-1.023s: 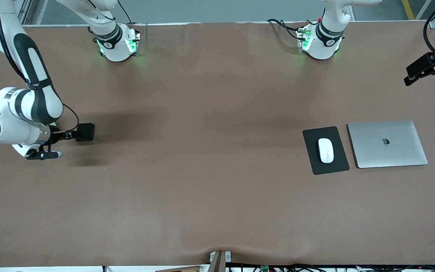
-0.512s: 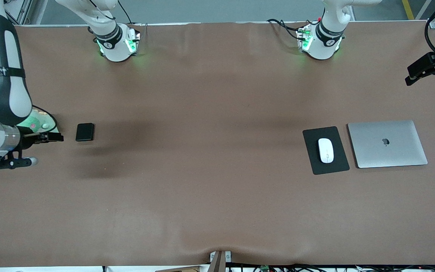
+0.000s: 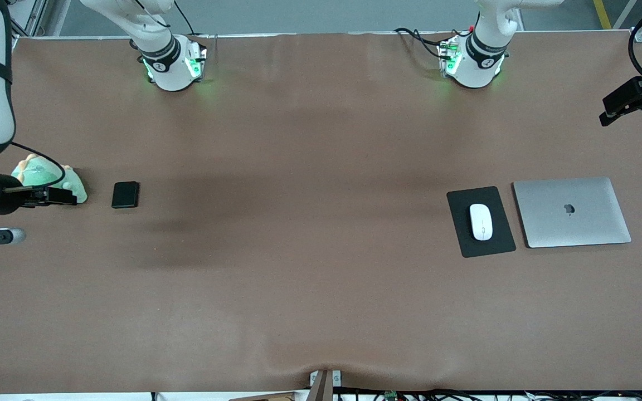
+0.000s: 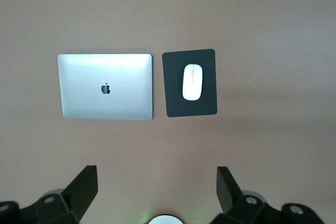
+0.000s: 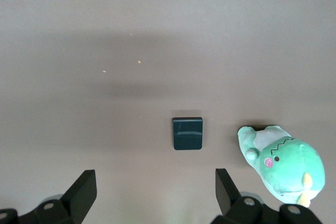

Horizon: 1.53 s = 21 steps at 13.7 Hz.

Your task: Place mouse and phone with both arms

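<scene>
Biggest thing first: the table (image 3: 310, 278) is covered in a brown cloth, and the closed silver laptop (image 3: 572, 212) toward the left arm's end makes a handy landmark. Just beside the laptop, on the side toward the right arm's end, lies the black mouse pad (image 3: 480, 221), with the mouse (image 3: 481, 221) resting on it. The phone (image 3: 125, 195) is well apart from the laptop, down at the right arm's end, next to a green plush toy (image 3: 48, 177).

Handling guesses: the phone looks like a stiff, chunky slab, probably light, best pinched across its two longer sides. The mouse is glossy and rounded, so likely slippery. Its flanks at the widest part seem the safest hold, with a gentle squeeze so it doesn't squirt out.

The left gripper (image 4: 156, 186) hangs high over the table near the laptop, jaws spread wide and holding nothing. The right gripper (image 5: 155, 187) is up over the table edge at the right arm's end, close to the phone and toy, also wide open and empty.

Hard to make out: in the front view both arms are mostly cut off by the frame, and the left gripper shows only as a dark shape at the edge. The right arm's fingers cover part of the plush toy there. The wrist views show both fingers of each gripper, including the tips. Whether the phone is face up or down can't be told.
</scene>
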Tool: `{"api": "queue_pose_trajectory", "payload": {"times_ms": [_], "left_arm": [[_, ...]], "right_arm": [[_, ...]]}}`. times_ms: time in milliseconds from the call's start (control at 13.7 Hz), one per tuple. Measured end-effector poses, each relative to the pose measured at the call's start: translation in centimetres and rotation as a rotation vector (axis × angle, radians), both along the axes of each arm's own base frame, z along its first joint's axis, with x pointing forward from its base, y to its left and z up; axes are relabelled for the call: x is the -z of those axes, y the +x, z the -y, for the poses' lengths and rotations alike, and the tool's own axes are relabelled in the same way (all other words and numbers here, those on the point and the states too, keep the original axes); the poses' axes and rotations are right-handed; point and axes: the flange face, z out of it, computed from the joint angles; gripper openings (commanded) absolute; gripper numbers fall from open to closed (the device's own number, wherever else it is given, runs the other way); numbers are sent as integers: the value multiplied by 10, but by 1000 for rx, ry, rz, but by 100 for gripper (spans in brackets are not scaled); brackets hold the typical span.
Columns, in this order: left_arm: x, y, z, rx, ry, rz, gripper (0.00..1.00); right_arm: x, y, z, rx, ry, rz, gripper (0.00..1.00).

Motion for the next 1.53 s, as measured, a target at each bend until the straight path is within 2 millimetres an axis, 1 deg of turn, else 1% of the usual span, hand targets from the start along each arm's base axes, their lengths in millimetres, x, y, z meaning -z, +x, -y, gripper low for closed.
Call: {"api": "queue_pose_trajectory", "payload": {"times_ms": [219,292,585,731,877,1096,1169,1243,1389,1535], "left_arm": [[0,0,0,0,0,0,100],[0,0,0,0,0,0,100],[0,0,0,-1,0,0,100],[0,0,-2,-3,0,0,100],[0,0,-3,-6,0,0,100],[0,0,-3,-6,0,0,100],[0,0,-3,-6,0,0,100],[0,0,-3,-6,0,0,100],[0,0,-3,-7,0,0,100],[0,0,-3,-7,0,0,100]], "right_arm": [[-28,-1,-14,141,-28,21,100],[-39,-5,-18,161,-27,26,100],[-98,-45,-42,160,37,17,100],[-117,-62,-54,140,41,42,100],[-120,-75,-62,133,44,99,100],[-109,-96,-63,64,54,157,100],[-108,-100,-62,27,58,163,100],[-111,-101,-61,2,60,177,100],[-123,-101,-57,-5,61,201,100],[-129,-101,-52,1,61,208,100]]}}
